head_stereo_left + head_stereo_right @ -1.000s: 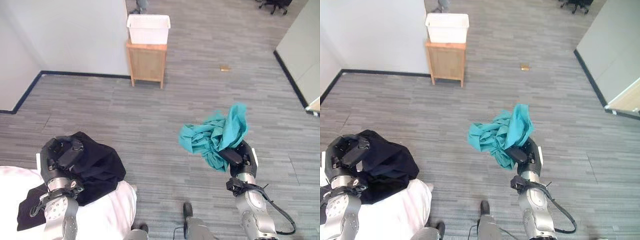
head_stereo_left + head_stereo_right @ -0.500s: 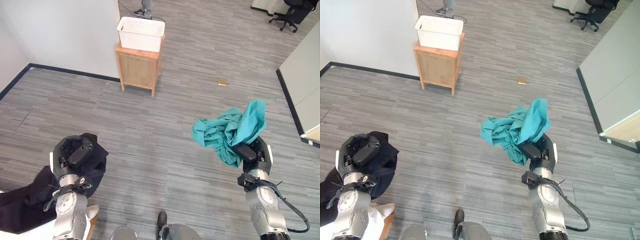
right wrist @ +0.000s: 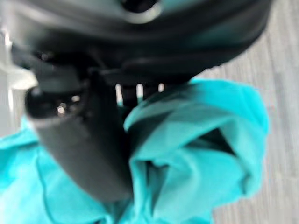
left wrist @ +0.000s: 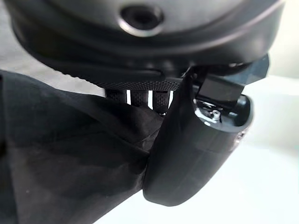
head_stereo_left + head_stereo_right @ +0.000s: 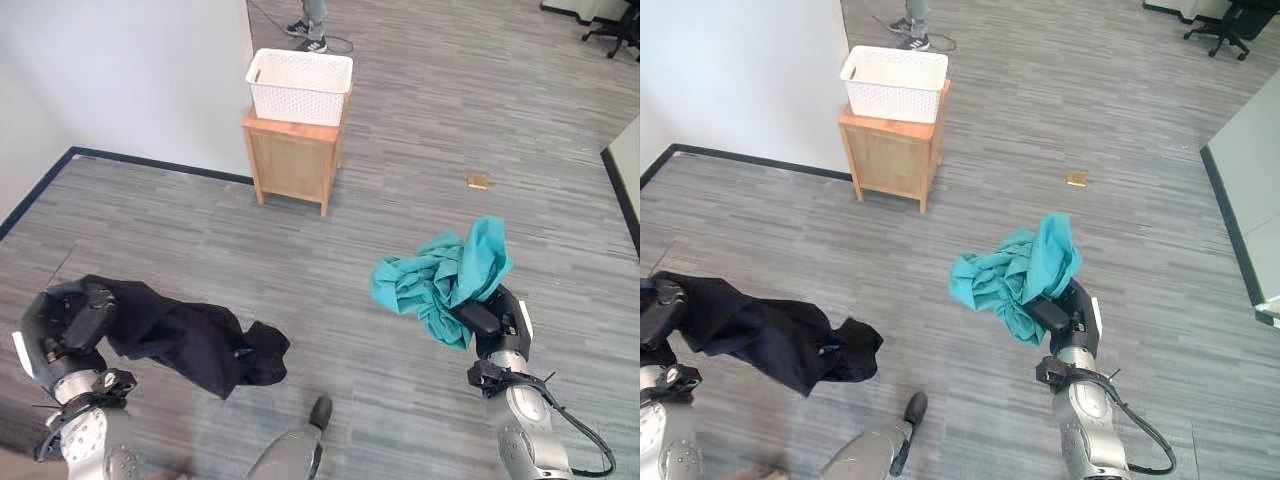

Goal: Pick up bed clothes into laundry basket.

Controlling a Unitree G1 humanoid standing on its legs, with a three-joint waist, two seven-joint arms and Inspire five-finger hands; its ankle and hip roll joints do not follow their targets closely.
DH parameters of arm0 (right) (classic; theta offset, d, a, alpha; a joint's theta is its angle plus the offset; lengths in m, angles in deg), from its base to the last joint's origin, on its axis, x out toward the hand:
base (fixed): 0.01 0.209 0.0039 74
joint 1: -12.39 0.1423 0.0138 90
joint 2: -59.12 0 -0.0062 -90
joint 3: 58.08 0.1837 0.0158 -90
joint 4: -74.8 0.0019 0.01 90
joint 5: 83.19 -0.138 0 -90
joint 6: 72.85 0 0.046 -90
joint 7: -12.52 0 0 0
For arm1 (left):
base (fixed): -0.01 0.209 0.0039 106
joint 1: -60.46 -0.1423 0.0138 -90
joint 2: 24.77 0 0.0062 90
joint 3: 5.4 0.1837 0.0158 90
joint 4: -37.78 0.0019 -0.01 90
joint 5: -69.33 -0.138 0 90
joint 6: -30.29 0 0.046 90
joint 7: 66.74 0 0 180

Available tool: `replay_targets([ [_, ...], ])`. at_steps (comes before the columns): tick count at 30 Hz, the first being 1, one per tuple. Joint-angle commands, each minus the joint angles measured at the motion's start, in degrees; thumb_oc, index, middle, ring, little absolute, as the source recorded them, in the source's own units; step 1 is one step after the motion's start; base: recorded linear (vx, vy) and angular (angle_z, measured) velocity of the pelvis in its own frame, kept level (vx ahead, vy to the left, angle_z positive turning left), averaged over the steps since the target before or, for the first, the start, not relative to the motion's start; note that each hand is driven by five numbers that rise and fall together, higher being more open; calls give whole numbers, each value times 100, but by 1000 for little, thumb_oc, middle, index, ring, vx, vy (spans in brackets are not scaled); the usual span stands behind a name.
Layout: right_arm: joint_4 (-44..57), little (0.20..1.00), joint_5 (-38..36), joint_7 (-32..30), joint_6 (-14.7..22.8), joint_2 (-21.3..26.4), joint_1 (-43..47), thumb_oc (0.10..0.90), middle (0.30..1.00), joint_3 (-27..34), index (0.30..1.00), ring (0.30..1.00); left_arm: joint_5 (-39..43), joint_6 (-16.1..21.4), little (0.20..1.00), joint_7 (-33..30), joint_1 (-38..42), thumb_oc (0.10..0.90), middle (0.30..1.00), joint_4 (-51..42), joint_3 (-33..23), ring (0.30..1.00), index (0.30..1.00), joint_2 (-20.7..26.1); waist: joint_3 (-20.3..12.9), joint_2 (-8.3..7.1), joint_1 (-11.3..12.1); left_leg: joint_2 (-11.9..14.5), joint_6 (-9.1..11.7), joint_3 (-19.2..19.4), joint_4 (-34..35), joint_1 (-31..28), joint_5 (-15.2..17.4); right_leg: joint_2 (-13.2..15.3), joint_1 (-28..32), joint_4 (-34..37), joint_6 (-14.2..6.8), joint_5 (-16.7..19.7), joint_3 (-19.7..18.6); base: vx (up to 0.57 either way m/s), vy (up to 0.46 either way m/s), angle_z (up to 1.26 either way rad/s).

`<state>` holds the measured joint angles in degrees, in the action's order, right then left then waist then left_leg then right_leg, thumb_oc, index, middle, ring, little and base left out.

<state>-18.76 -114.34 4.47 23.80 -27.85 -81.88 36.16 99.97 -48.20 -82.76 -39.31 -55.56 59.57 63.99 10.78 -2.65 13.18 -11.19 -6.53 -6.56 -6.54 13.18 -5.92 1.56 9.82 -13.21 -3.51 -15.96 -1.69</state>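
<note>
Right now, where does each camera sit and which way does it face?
Left eye view: on the head, looking down at the floor; left hand grips the black garment, right hand the teal cloth.
Right eye view: beside it, sharing the white plastic basket on the wooden stand.
Left wrist view: along the thumb pinching black fabric.
Right wrist view: along the thumb, buried in teal.

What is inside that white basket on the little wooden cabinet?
The white basket sits on top of the wooden cabinet. From the head views its rim and part of the pale inner walls show, with no clothes visible there. Its bottom is hidden by the near wall, so I cannot tell what lies there.
</note>
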Motion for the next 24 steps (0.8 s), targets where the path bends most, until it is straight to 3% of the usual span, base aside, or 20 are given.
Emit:
replay_targets([
  [1,604,300,197,233,632,-9,604,400,300,135,300,300,-404,882,300,-11,105,400,300,-807,-282,300,300,904,-905,-251,95,174,471,-289,324,-154,149,672,-278,-1065,-518,1769,-8,417,253,-11],
  [2,692,300,323,218,602,11,666,400,300,61,300,300,-457,843,300,-67,140,400,300,-860,-234,300,300,951,-744,-91,-40,267,372,-364,404,-571,325,657,-785,-2135,-483,2268,60,573,321,-8],
  [4,703,300,390,166,576,6,794,400,300,-54,300,300,-506,808,300,-121,233,400,300,-778,-153,300,300,1079,-657,41,-118,417,288,-419,544,-920,468,857,-1229,-2515,-362,2127,428,544,244,26],
  [6,695,300,340,148,537,10,847,400,300,-132,300,300,-440,799,300,-85,302,400,300,-792,-55,300,300,1125,-583,117,-224,589,269,-479,617,-1197,552,980,-1651,-2433,-252,1827,699,465,65,11],
  [7,676,300,308,177,524,32,867,400,300,-112,300,300,-386,794,300,-27,307,400,300,-817,-29,300,300,1092,-534,132,-292,670,295,-552,699,-1396,635,878,-1877,-2192,-178,1460,856,483,-52,-13],
  [9,649,300,272,173,508,109,859,400,300,-7,300,300,-246,781,300,98,320,400,300,-846,70,300,300,1036,-461,92,-429,750,359,-700,745,-1642,759,669,-2203,-1591,-195,1279,955,481,-120,2],
  [11,648,300,252,120,520,196,819,400,300,133,300,300,-174,799,300,146,374,400,300,-864,143,300,300,1011,-431,21,-563,813,478,-928,866,-1940,988,464,-2332,-199,-279,1368,889,565,-215,87],
  [13,665,300,244,64,560,275,735,400,300,302,300,300,-116,833,300,175,463,400,300,-877,86,300,300,1014,-409,-83,-757,914,596,-1226,924,-2283,1266,287,-2483,1266,-534,1759,335,672,-248,49],
  [16,654,300,297,25,597,369,567,400,300,541,300,300,-170,887,300,202,586,400,300,-890,105,300,300,1094,-458,-112,-898,1024,678,-1468,893,-2492,1452,298,-2619,1801,-694,2051,50,538,-212,67],
  [18,638,300,312,26,627,460,375,400,300,824,300,300,-226,933,300,260,683,400,300,-921,70,300,300,1167,-547,-162,-1008,1301,831,-1605,805,-2730,1688,383,-2650,1747,-787,2147,88,621,-365,105],
  [20,629,300,259,-26,690,484,268,400,300,1007,300,300,-230,948,300,320,780,400,300,-946,89,300,300,1152,-654,-213,-1163,1666,1025,-1712,628,-2846,1716,533,-2638,1562,-809,2324,72,556,-403,106],
  [21,544,300,264,-14,694,552,215,400,300,1132,300,300,-302,924,300,289,796,400,300,-890,73,300,300,1141,-722,-216,-1202,1878,1223,-1740,454,-2854,1588,526,-2698,1359,-731,2236,139,571,-405,106],
  [22,428,300,232,-134,740,623,210,400,300,1146,300,300,-311,886,300,307,820,400,300,-864,166,300,300,1146,-717,-103,-1297,2173,1418,-1620,50,-2780,1153,449,-2707,1057,-666,2174,189,478,-348,92],
  [23,493,300,196,-64,736,658,203,400,300,1137,300,300,-316,890,300,243,860,400,300,-837,162,300,300,1136,-693,-44,-1303,2336,1532,-1421,-447,-2538,557,481,-2597,876,-603,2022,322,429,-312,50],
  [24,510,300,127,-70,809,714,241,400,300,1141,300,300,-267,891,300,232,933,400,300,-796,140,300,300,1152,-668,-124,-1345,2341,1476,-1372,-1053,-2069,-69,552,-2454,866,-531,1968,356,381,-362,27],
])
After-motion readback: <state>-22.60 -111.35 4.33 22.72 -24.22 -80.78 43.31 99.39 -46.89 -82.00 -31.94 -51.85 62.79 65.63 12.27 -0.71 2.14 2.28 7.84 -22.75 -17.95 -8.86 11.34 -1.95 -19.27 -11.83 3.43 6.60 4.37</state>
